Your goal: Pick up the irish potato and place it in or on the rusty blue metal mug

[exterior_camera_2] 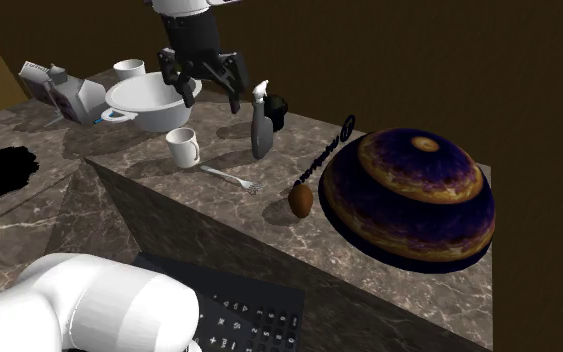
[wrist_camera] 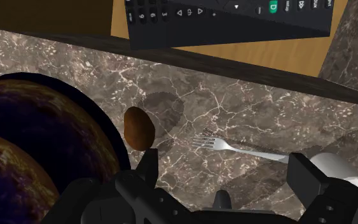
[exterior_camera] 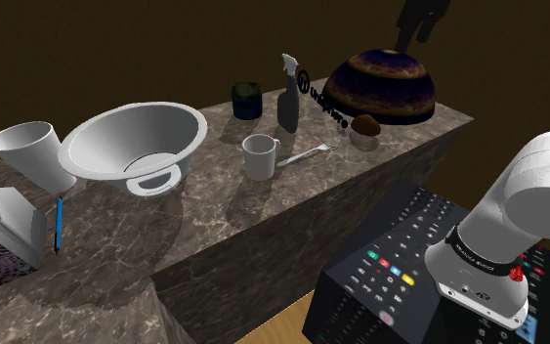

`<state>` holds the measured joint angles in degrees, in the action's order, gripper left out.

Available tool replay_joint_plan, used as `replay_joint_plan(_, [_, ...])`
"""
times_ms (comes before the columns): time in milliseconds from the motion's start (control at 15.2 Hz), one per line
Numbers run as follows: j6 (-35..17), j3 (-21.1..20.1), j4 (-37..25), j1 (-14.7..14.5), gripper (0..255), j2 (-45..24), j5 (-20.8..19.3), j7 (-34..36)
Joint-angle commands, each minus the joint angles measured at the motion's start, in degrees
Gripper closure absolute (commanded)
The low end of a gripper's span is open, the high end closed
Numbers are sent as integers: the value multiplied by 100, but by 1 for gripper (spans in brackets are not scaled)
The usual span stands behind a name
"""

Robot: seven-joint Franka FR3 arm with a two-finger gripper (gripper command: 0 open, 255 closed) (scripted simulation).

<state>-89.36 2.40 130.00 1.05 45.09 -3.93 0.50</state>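
Showing a white arm [exterior_camera: 522, 195] that stands up from its stand [exterior_camera: 390, 279]. The stand's black top is drawn as a keypad. In the wrist view its keys carry digits, among them 9 and 6, and arrow symbols; the shoulder view adds a few coloured keys. White markings on the band round the arm's base are too small to read. The end effector [exterior_camera_2: 209, 95] hangs clear above the marble tabletop [exterior_camera_2: 279, 180], with its fingers [wrist_camera: 147, 162] pointing down and spread wide, released and grasping nothing. The brown potato [wrist_camera: 138, 127] lies on the tabletop just beside the rim of a purple-and-orange striped dome [exterior_camera_2: 409, 190], near the tines of a fork [wrist_camera: 234, 147]. The dark mug [exterior_camera: 247, 100] stands well apart from the potato, beyond a spray bottle [exterior_camera: 288, 98]. A white mug [exterior_camera: 260, 156] stands near the fork's handle.
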Motion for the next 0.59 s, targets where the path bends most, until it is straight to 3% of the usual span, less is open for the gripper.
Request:
replay_joint_plan(0, [0, 0, 0, 0, 0, 0, 0, 0])
replay_joint_plan(528, [-1650, 845, 1467, 128, 0, 218, -336, -831])
